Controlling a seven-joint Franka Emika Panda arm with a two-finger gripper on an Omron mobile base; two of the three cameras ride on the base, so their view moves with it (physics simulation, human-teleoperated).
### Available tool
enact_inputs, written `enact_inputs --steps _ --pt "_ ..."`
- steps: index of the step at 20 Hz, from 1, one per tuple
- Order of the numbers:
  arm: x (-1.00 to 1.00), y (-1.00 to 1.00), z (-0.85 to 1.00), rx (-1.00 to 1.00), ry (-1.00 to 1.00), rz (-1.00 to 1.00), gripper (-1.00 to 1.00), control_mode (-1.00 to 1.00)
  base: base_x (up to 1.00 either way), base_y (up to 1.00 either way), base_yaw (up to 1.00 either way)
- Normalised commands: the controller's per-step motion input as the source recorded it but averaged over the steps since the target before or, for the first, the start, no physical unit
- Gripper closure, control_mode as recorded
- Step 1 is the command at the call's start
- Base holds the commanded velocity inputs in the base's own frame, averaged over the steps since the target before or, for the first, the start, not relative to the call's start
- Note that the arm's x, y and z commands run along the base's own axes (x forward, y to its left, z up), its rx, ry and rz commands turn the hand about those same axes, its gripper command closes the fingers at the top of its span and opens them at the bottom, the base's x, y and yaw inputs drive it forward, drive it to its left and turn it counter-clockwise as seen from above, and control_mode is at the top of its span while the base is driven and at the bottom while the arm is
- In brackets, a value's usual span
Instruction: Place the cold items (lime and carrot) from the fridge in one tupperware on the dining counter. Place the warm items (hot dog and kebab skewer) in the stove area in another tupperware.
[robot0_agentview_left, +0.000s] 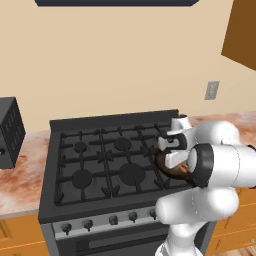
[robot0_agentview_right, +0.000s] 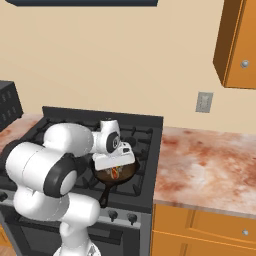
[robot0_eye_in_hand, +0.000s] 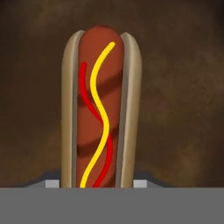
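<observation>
Hand view looks straight onto the hot dog (robot0_eye_in_hand: 101, 109) lying in the dark pan (robot0_eye_in_hand: 183, 109); the claw (robot0_agentview_right: 115, 167) straddles it, grip state unclear.

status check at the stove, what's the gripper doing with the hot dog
Gripper down in the pan on the stove, jaws either side of the hot dog. Firm grip not confirmed. Nothing in the way.

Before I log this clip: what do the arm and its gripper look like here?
The arm is made of glossy white rounded segments with dark grey to black rings at the joints. The gripper has a white boxy hand with dark insets. No cables or markings are visible.
</observation>
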Motion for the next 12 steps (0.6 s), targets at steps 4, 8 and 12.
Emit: enact_inputs --steps 4,8,12 --pt "-0.42 -0.04 0.58 0.00 -0.22 0.00 1.00 -1.00 0.00 0.00 0.00" --pt "-0.30 -0.11 0.92 0.00 -0.30 0.00 1.00 -1.00 0.00 0.00 0.00" --pt "-0.57 -0.10 0.80 0.00 -0.28 0.00 1.00 -1.00 0.00 0.00 0.00"
